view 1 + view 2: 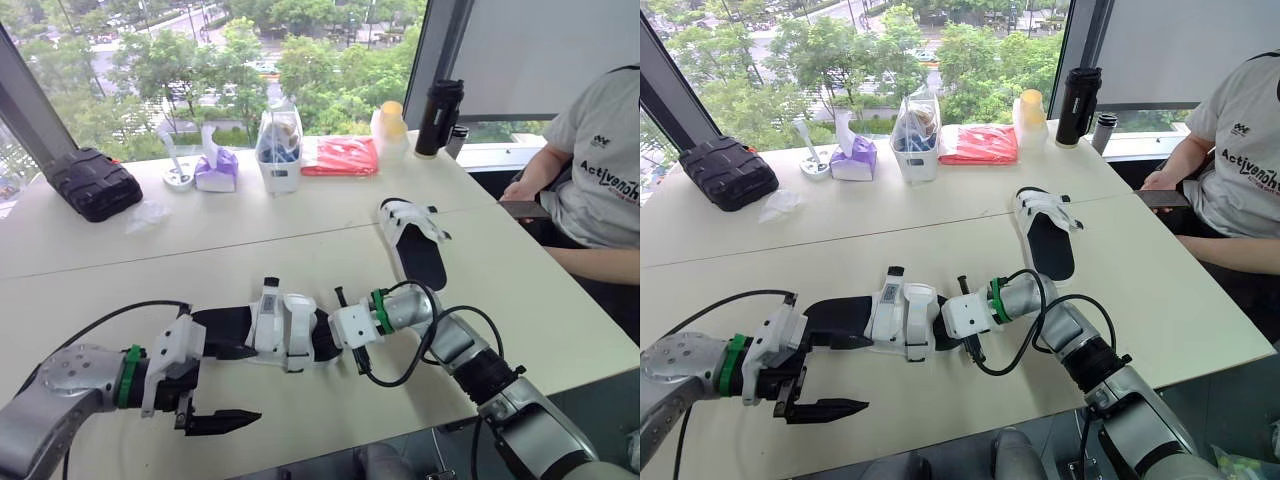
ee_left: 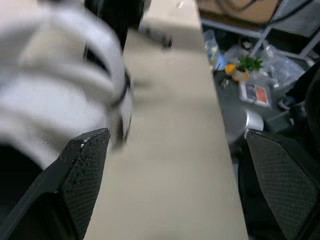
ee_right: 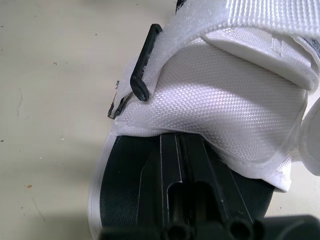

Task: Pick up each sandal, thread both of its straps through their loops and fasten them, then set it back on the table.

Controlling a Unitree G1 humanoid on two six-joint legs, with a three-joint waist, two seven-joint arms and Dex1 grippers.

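**Sandals both flat on the table, grippers at the near one**

Near sandal (image 1: pixel 285 330) lies lengthwise across the front of the pale table (image 1: pixel 560 300), black footbed up, with its white upper and straps bunched over the middle. The right gripper (image 3: pixel 179 145) lies low over the footbed at one end of it. Its two black fingers are pressed together with no gap, and their tips reach the edge of the white upper. I cannot tell whether they pinch anything. Just beside them, a black loop (image 3: pixel 142 65) stands at the side of the upper, and a white strap (image 3: pixel 270 20) crosses above it.

The left gripper (image 2: pixel 177 140) is at the sandal's other end, spread wide and holding nothing. Its fingers (image 2: pixel 85 175) hang well over the tabletop.

The far sandal (image 1: pixel 412 240) rests further back and to the right, well apart from both grippers.

Along the window edge stand a black pouch (image 1: pixel 95 183), a tissue pack (image 1: pixel 215 165), a clear bag (image 1: pixel 280 145), a red packet (image 1: pixel 340 155) and a black flask (image 1: pixel 438 115). A person (image 1: pixel 600 170) sits at the table's right end.
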